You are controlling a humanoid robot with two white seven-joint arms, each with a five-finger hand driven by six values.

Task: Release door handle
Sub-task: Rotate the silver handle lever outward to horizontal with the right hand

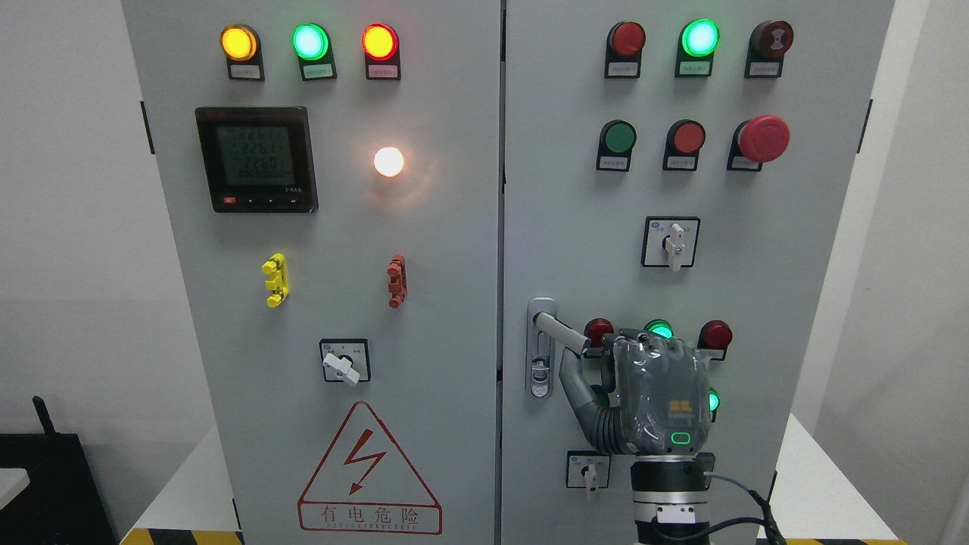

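The silver door handle (562,331) sits on the left edge of the right cabinet door (575,189). Its lever is swung out and points right and down from its long mount plate (539,356). My right hand (606,363) comes up from the bottom edge, its back facing me, just right of the lever's tip. The thumb (573,382) is spread out and reaches up under the lever's end, touching it or nearly so. The fingers (655,350) point toward the panel and are not wrapped around the lever. The left arm is out of view.
The grey cabinet has two closed doors with lit indicator lamps, push buttons, a red emergency stop (763,138), rotary switches (671,242) and a meter (256,159). Lamps (715,334) and a small switch (587,471) lie close around my hand. A white surface lies at the lower right.
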